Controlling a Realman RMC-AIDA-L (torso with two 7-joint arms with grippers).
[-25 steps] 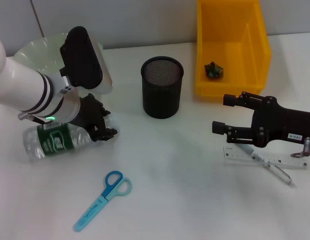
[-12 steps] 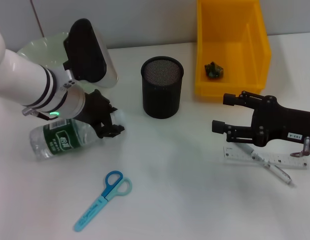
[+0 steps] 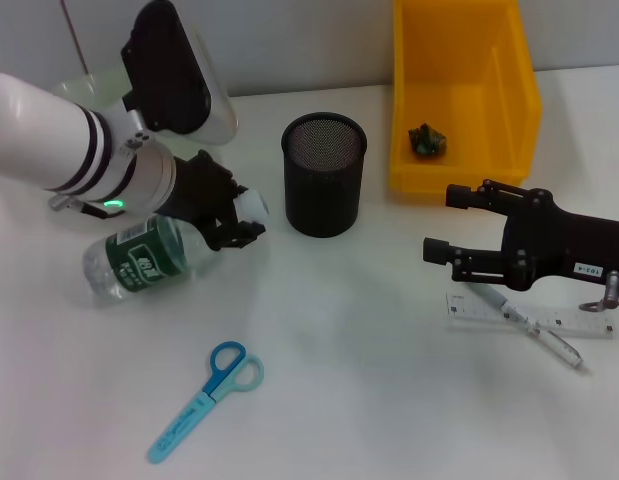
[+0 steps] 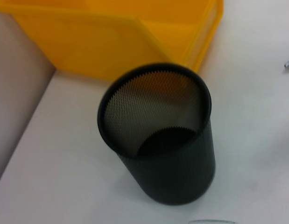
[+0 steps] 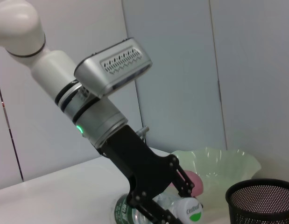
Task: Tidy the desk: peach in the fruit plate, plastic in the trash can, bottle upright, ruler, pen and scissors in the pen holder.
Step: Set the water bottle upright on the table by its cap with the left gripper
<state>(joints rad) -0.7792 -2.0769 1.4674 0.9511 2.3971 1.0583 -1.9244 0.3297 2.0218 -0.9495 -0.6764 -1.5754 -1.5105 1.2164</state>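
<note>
One clear ribbed bottle (image 3: 149,258) clamped in left claw (image 3: 232,222); right claw (image 3: 459,229) spread, empty, beside ruler (image 3: 529,318).

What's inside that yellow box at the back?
One small, dark green crumpled lump lies on the floor of the yellow box. The rest of the floor that shows is bare. The near wall hides the strip of floor right behind it.

A lab-style robot test bench, plain white table (image 3: 389,400) backing onto bare grey wall panels (image 5: 181,70), a yellow plastic storage bin (image 3: 464,100) sitting at the far edge
</note>
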